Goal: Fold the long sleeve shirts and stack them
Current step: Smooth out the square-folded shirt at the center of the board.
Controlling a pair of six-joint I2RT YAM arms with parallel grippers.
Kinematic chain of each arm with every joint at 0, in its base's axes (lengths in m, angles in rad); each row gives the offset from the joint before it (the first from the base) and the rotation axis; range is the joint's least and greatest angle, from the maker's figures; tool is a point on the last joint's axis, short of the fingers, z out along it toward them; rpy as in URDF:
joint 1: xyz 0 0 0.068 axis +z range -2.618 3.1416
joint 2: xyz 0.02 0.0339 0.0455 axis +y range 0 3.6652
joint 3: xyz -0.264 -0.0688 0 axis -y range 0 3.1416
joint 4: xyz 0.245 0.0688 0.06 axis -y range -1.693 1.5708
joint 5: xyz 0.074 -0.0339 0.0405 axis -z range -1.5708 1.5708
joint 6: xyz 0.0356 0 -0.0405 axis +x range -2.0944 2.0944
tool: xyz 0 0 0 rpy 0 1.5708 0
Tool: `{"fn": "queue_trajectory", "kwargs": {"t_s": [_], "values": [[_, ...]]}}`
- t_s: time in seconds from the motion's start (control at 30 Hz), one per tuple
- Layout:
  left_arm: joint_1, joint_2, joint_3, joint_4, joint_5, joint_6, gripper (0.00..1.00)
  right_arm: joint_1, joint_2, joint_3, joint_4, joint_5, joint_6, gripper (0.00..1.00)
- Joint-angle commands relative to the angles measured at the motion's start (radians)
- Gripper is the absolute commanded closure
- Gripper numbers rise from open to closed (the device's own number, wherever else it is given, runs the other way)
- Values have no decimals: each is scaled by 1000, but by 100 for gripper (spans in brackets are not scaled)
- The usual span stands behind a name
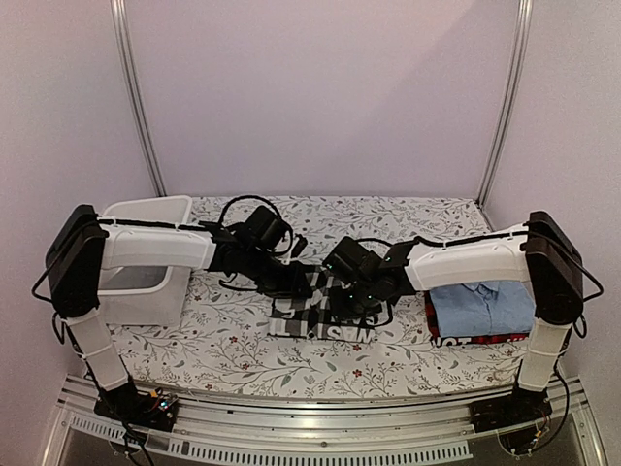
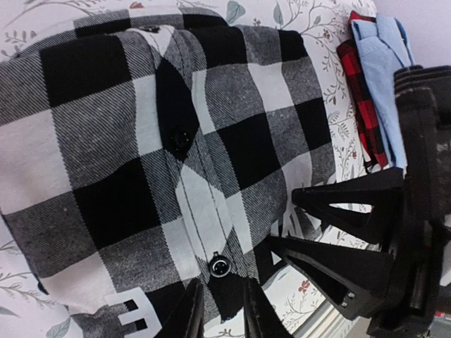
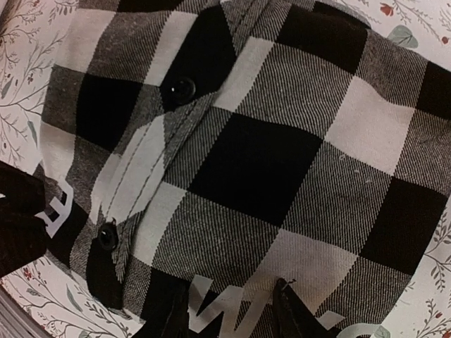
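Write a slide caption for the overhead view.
Left arm and right arm meet over a folded checked shirt; light blue shirt lies on red-and-black shirt at right, white tub left.

table [image 1: 243,361]: tub [image 1: 146,262] stands at the far left. centre shirt [image 1: 320,328] lies folded on the table at mid-width, toward the near edge, right of the tub and apart from it. at the right side, upper shirt [image 1: 482,306] lies on lower shirt [image 1: 475,340], whose near and left edges show from under it; both lie right of the centre shirt, apart from it. left end effector [image 1: 305,285] is over the centre shirt's far-left part, right end effector [image 1: 361,293] over its far-right part, side by side and near each other.
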Motion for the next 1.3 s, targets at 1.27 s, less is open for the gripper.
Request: {"fn": "queue_trajectory", "kwargs": {"t_s": [1.27], "values": [[32,57,-9,33,81,8,77,-348,87,55,140,-145,-102,75]]}}
